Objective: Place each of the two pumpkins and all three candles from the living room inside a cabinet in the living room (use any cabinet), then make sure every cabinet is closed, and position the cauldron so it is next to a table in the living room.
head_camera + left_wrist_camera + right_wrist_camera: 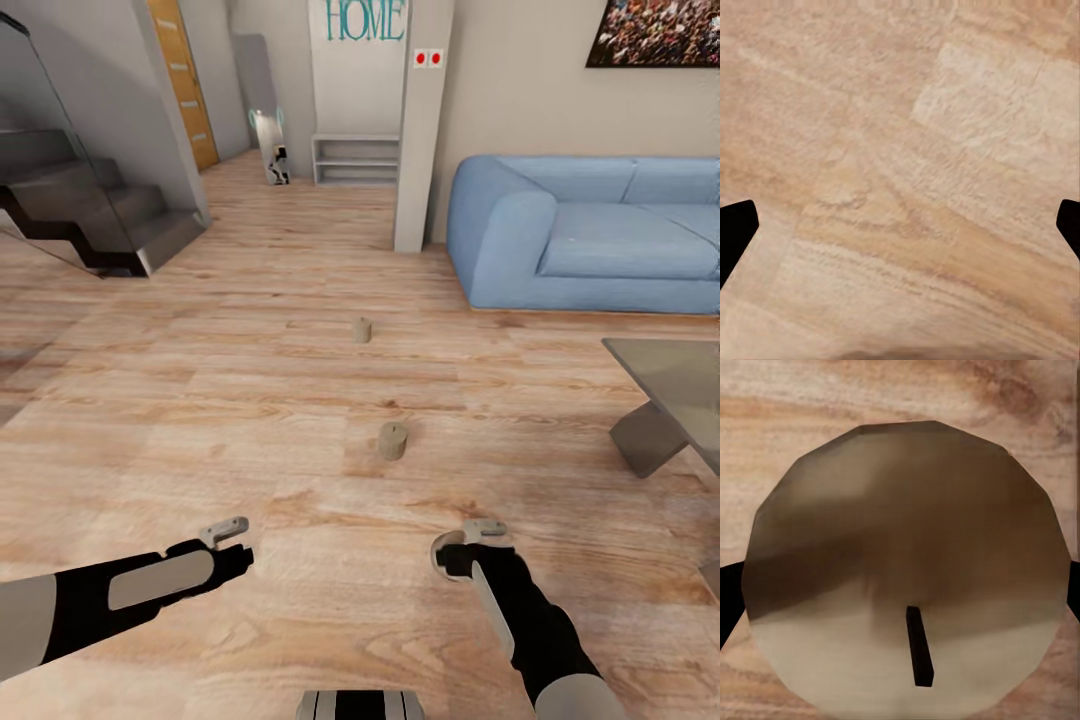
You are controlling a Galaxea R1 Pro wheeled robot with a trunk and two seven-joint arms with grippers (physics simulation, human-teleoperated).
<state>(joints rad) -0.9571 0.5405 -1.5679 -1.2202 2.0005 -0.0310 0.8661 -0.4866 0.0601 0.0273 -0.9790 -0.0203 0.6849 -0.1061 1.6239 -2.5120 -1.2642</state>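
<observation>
**Presently: living-room floor, two candles standing loose, one candle in the right gripper**

Staircase (95, 215): dark grey steps behind a glass panel, far left, on the wood floor.

Door (183, 80): orange-brown, beyond the stairs.

Floor (200, 400): pale wood planks with strong grain, running across the whole room; the same planks show under the left wrist camera.

Left gripper (228, 530): low over bare floor, well apart from the standing candles. In the left wrist view its two dark fingertips (735, 229) sit at opposite edges, spread wide, with nothing between them.

Low shelf unit (356, 160): grey, against the far wall beneath teal "HOME" lettering (365, 20).

Far candle (361, 330): tan cylinder, upright on the floor, mid-room.

Near candle (392, 441): same kind, upright, closer to the robot, ahead of and between the two arms.

Pillar (422, 120): pale, with two red switches, left of the sofa.

Right gripper (472, 545): closed around a third candle (907, 570); the right wrist view looks onto its round tan top and dark wick, a fingertip at each side.

Blue sofa (590, 235): against the right wall, under a picture (655, 30).

Coffee table (665, 375): glossy grey top, slab leg, right edge.
</observation>
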